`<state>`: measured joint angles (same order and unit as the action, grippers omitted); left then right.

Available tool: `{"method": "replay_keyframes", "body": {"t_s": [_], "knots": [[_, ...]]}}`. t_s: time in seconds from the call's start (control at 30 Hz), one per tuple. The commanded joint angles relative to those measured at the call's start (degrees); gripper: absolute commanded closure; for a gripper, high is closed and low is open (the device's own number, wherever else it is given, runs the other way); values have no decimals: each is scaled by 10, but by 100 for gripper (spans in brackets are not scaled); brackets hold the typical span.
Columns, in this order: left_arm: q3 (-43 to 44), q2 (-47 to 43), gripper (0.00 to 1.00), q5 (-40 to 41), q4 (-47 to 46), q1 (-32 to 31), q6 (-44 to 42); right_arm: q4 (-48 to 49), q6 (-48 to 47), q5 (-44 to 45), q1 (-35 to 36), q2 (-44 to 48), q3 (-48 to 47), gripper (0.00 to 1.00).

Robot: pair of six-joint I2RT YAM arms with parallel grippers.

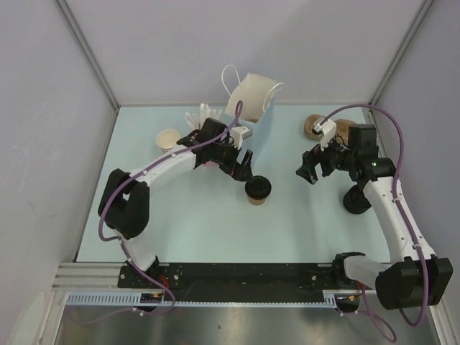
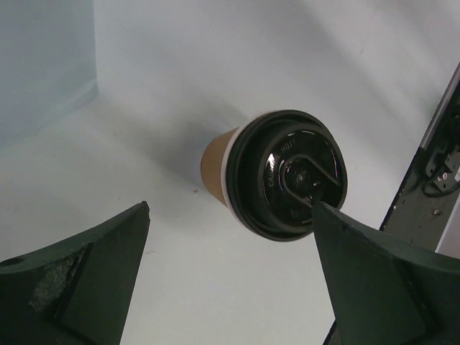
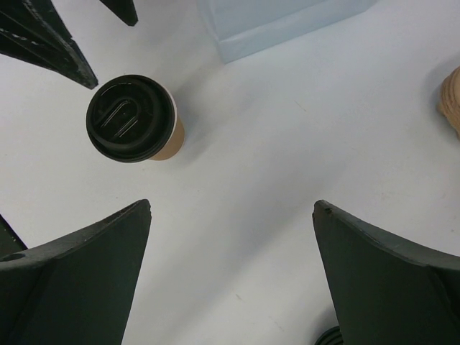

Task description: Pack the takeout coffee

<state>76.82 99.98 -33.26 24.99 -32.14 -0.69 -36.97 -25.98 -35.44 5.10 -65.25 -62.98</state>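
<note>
Takeout coffee (image 1: 258,190) stands upright on the table (image 1: 201,230). Left gripper (image 1: 244,168), just beside it, is wide open and empty. Right gripper (image 1: 307,167) is also wide open, empty.

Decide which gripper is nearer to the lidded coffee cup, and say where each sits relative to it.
Left. The left gripper hovers open just up-left of the takeout coffee in the top view, not touching. The right gripper, also open, is farther away on its right.
</note>
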Motion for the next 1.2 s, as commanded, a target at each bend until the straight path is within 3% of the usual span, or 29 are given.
{"method": "replay_keyframes", "body": {"t_s": [0.0,0.3,0.9,1.17], "knots": [[25,26,0,-19,-36,-7,38,21,-7,-9,13,0,2,2],[27,50,2,-18,-61,-18,54,19,-15,-2,27,-3,5,3],[15,72,29,-24,-57,-19,50,16,-25,8,41,-9,7,4],[12,77,31,-17,-50,-18,43,15,-26,9,47,-16,8,5]]}}
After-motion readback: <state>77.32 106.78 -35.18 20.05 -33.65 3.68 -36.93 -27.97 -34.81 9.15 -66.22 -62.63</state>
